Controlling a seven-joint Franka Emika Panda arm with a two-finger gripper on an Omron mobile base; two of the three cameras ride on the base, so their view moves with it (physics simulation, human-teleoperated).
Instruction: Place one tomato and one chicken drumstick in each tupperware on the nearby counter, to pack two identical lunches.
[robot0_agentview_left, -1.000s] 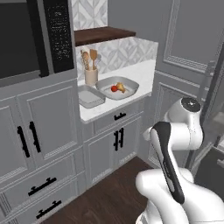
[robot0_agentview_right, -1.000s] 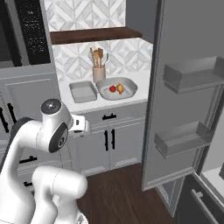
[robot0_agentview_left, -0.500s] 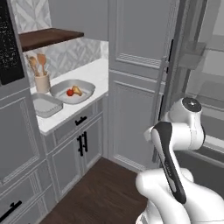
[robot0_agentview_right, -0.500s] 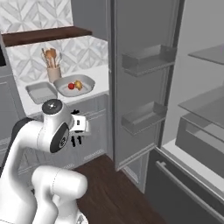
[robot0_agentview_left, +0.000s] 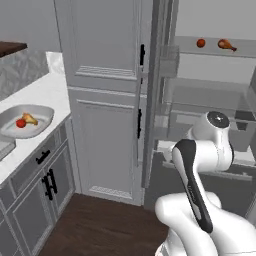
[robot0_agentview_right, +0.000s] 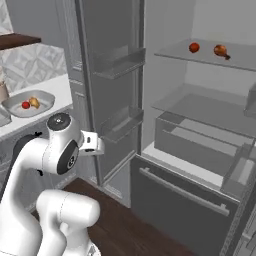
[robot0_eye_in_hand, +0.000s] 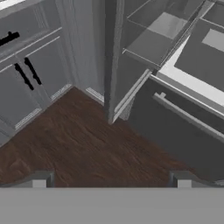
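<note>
Tomato on fridge shelf, well apart from jaws.

Tall grey refrigerator stands open. Its grey door carries two clear shelf bins; dark wooden floor lies at its foot.
</note>
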